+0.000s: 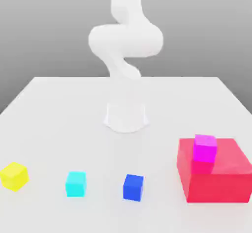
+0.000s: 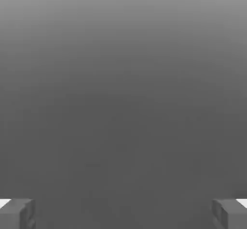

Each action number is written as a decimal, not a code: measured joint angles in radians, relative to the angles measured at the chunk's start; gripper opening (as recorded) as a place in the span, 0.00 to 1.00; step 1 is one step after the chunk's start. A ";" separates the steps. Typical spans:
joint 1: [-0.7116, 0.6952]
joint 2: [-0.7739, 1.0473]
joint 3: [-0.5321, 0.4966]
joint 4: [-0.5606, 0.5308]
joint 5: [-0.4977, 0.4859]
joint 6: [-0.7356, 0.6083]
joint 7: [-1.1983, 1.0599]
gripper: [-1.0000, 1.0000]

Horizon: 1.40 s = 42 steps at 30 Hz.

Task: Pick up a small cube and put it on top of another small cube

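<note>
My fingers (image 2: 19, 213) sit spread wide apart in the hand view, one grey tip at each lower corner, with nothing between them but plain grey background.

In the exterior view my white arm (image 1: 125, 40) rises from its round base (image 1: 126, 116) at the middle of the white desk (image 1: 59, 109). Along the near edge of the desk stand three small cubes, well apart from one another: a yellow cube (image 1: 14, 175) at the exterior view's left, a cyan cube (image 1: 76, 183) next, then a blue cube (image 1: 133, 187). At the exterior view's right sits a large red block (image 1: 221, 178), and a small magenta cube (image 1: 204, 148) rests on its top face, toward the block's left side.

None of the cubes, the block or the desk carries any lettering, label or brand that I can read.
</note>
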 joint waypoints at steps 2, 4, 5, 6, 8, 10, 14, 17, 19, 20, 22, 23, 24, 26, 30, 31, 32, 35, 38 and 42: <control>-0.010 0.080 0.014 -0.047 0.001 0.052 0.025 0.50; -0.019 0.157 0.028 -0.093 0.001 0.103 0.049 0.50; -0.023 0.195 0.034 -0.116 0.000 0.128 0.062 0.50; -0.026 0.232 0.040 -0.138 -0.001 0.152 0.074 0.50; -0.032 0.305 0.050 -0.182 -0.003 0.200 0.099 0.50; -0.037 0.378 0.060 -0.226 -0.007 0.248 0.125 0.50; -0.044 0.523 0.075 -0.313 -0.015 0.344 0.177 0.50; -0.045 0.632 0.082 -0.379 -0.019 0.415 0.214 0.50; -0.042 0.704 0.084 -0.422 -0.019 0.463 0.238 0.50; -0.039 0.740 0.084 -0.440 -0.018 0.488 0.246 0.50; -0.034 0.813 0.076 -0.444 -0.034 0.543 0.266 0.50; -0.027 0.849 0.067 -0.440 -0.044 0.572 0.275 0.50; -0.019 0.885 0.056 -0.435 -0.054 0.601 0.283 0.50; 0.002 0.958 0.032 -0.422 -0.067 0.659 0.293 0.50; 0.022 1.016 0.010 -0.412 -0.075 0.706 0.300 0.00; 0.022 1.016 0.010 -0.412 -0.076 0.706 0.300 0.00; 0.021 1.016 0.011 -0.412 -0.077 0.706 0.301 0.00; 0.021 1.014 0.010 -0.412 -0.081 0.705 0.305 0.00; 0.001 0.926 0.036 -0.429 -0.058 0.634 0.287 0.00; -0.018 0.792 0.048 -0.450 -0.018 0.521 0.249 0.00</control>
